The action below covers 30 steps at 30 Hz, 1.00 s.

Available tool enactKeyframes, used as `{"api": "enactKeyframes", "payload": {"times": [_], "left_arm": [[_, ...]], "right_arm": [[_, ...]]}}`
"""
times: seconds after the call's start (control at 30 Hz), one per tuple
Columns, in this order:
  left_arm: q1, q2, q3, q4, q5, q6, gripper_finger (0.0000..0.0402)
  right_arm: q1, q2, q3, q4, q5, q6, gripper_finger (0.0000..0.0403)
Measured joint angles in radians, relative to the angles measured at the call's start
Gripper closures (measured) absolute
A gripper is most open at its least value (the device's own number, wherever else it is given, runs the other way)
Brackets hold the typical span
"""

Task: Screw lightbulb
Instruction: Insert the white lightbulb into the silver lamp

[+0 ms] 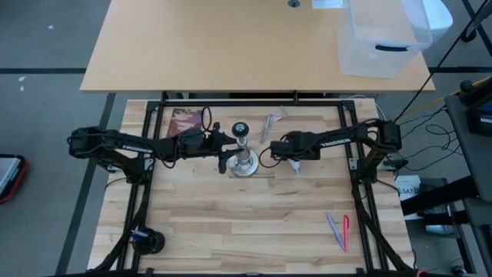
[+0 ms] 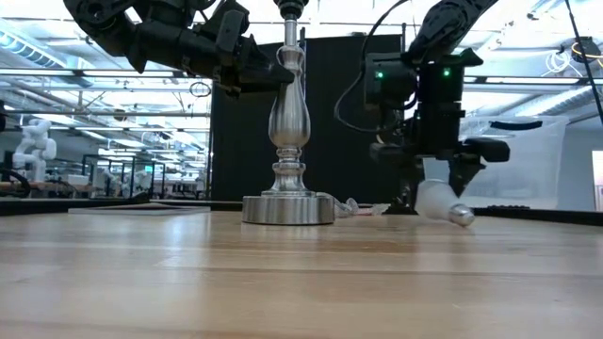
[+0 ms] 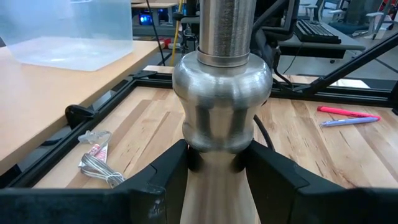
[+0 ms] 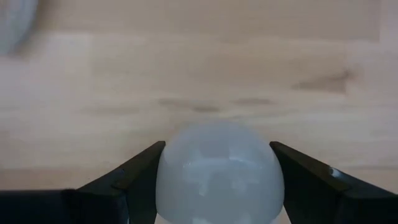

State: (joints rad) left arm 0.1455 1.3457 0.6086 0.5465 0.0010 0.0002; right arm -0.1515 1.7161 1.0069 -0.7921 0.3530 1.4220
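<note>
Two grippers, split jobs. Left gripper (image 3: 214,171) is clamped on the stand (image 2: 287,122) at its narrow neck, likely to steady it for screwing. Right gripper (image 4: 217,177) is down at the table (image 2: 301,282) to the stand's right, fingers closed against both sides of the bulb (image 4: 219,168), apparently for pickup. Bulb is held just off the wood, well apart from the socket: white frosted round head, silvery screw base (image 2: 461,217) pointing away from the stand.

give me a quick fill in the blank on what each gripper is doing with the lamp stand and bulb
The left gripper is clamped on the stem of the silver ____. The lightbulb is held just above the wooden ____. The right gripper's fingers sit on either side of the ____.
Missing words: lamp stand; table; lightbulb
</note>
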Motion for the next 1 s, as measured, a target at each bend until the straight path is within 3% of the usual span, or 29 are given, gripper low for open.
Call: {"api": "enactKeyframes", "payload": {"times": [0.27,0.5,0.7,0.9,1.0], "left_arm": [[0.000,0.000,0.000,0.000,0.000,0.000,0.0250],[0.000,0.000,0.000,0.000,0.000,0.000,0.0250],[0.000,0.000,0.000,0.000,0.000,-0.012,0.0250],[0.000,0.000,0.000,-0.001,0.000,-0.018,0.0250],[0.000,0.000,0.000,-0.001,0.000,-0.018,0.0250]], "right_arm": [[0.003,-0.060,0.000,0.141,0.151,-0.051,0.0147],[0.008,-0.217,0.000,0.222,0.309,-0.179,0.0147],[0.034,-0.399,0.000,0.429,0.413,-0.456,0.0147],[0.078,-0.560,0.000,0.684,0.423,-0.807,0.0147],[0.094,-0.604,0.001,0.832,0.374,-0.976,0.0147]]}}
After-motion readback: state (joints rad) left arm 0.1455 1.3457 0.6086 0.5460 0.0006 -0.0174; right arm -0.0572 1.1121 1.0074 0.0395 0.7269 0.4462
